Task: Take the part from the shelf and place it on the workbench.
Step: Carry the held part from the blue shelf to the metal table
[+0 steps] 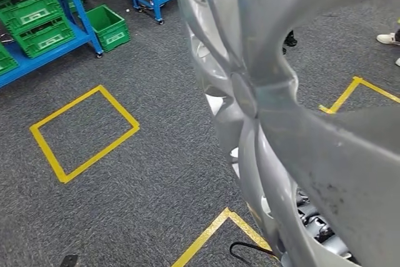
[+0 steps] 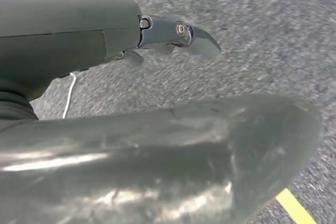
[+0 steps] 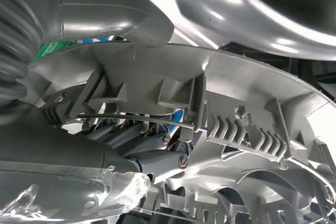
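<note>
The part (image 1: 292, 110), a silver spoked wheel cover, is held up close in front of the head camera above the grey carpet floor (image 1: 155, 173), which is marked with yellow tape squares (image 1: 85, 132). The right hand (image 3: 130, 150) grips it from behind, dark fingers (image 3: 158, 150) tucked among the ribs and wire ring of its back side and the thumb over its rim. The left hand (image 2: 118, 38) is away from the part with its fingers (image 2: 178, 32) stretched out above the carpet; they hold nothing, and blue shelves (image 1: 42, 23) with green crates (image 1: 108, 26) stand well apart behind.
</note>
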